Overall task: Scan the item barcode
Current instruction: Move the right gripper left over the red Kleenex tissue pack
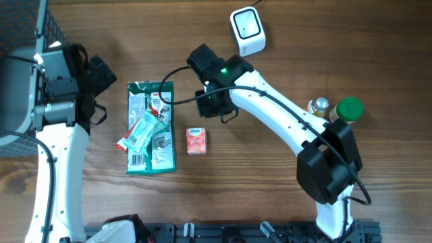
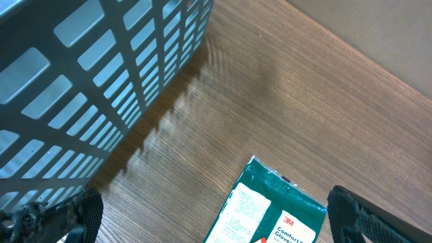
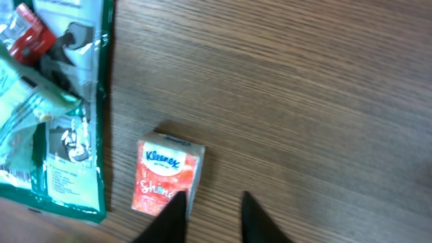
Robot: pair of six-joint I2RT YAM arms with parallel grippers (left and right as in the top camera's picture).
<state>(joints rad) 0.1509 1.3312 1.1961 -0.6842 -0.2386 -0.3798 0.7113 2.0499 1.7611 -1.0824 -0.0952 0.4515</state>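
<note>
Overhead: the scanner sits by the table's far edge, right of centre. The Kleenex pack is mid-table, just right of the green glove package and not touching it. A small packet lies diagonally on top of that package. The right gripper hangs between the scanner and the Kleenex pack, but its fingers are buried under the wrist housing, so the jaws are unreadable here. The left gripper is near the left edge beside the basket; it's black on black and the jaws are hard to make out. A green-capped bottle and a silver-capped one stand near the right edge, both partly cut by the arm.

Left wrist: the fingers sit at both bottom corners, wide apart, with nothing between them but wood and the package's top corner. The basket wall fills the upper left. The package is cropped by the frame edge.

Right wrist: the fingers are a narrow gap apart with bare wood between them, gripping nothing. The left tip overlaps the Kleenex pack's lower right corner; I can't tell whether it's touching or just above. No barcode is readable on it.
</note>
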